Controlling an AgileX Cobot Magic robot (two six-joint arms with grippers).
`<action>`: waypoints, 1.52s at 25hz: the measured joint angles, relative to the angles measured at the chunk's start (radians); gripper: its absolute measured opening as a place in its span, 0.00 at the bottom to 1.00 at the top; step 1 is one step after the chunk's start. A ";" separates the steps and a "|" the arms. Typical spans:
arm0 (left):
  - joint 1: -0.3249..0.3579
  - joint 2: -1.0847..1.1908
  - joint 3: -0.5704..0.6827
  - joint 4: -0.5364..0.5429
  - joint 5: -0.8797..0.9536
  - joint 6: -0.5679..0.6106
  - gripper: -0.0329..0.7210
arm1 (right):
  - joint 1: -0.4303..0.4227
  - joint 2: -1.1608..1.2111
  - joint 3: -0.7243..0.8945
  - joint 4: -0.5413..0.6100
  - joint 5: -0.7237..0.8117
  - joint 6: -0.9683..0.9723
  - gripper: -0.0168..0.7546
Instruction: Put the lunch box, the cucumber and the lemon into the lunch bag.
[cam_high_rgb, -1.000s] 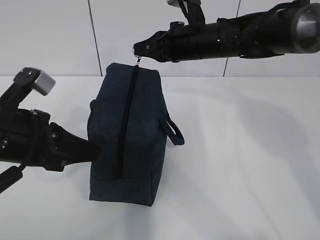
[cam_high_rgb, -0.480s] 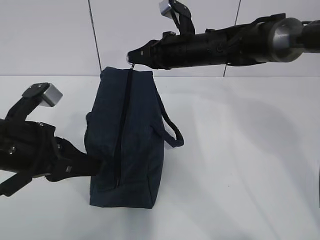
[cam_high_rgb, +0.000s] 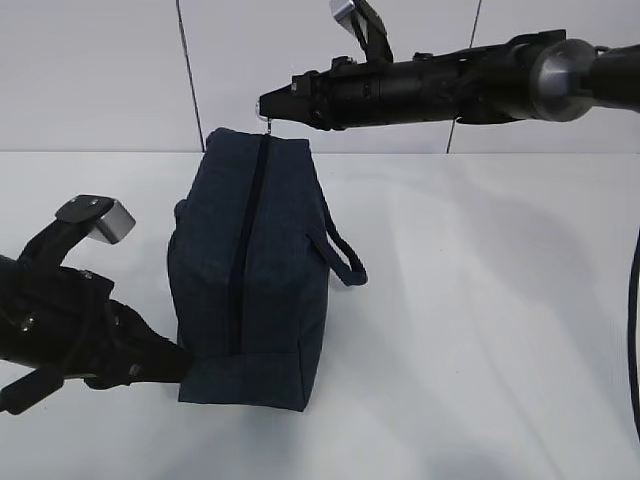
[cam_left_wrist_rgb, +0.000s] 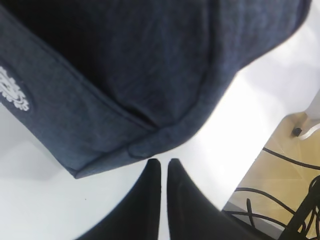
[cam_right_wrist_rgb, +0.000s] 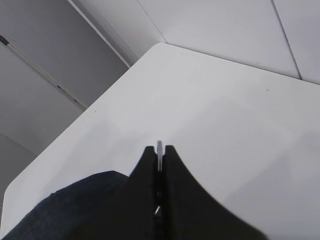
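Standing lunch bag, lengthwise front-to-back

You see a dark navy boxy fabric lunch bag of matt woven cloth with a fine heathered weave; the left wrist view shows its stitched seams. At top centre, the thin silver zipper ring looks like polished metal. The white tabletop is smooth, with a soft sheen. The black arm casings look semi-gloss.

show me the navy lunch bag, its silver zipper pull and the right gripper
dark navy fabric lunch bag (cam_high_rgb: 285, 260), exterior view, side panel
silver ring zipper pull (cam_right_wrist_rgb: 159, 148), right wrist view, ring edge between the jaws
right gripper (cam_high_rgb: 268, 105), exterior view, fingertips
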 joint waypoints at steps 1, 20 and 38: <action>0.000 0.000 0.000 0.000 -0.001 0.000 0.04 | -0.001 0.000 -0.004 -0.005 -0.008 0.002 0.05; 0.000 -0.394 0.000 0.145 0.045 -0.499 0.16 | -0.001 0.000 -0.008 -0.050 -0.033 0.040 0.05; 0.108 -0.125 -0.465 0.248 -0.020 -0.672 0.49 | -0.001 0.000 -0.010 -0.081 -0.045 0.068 0.05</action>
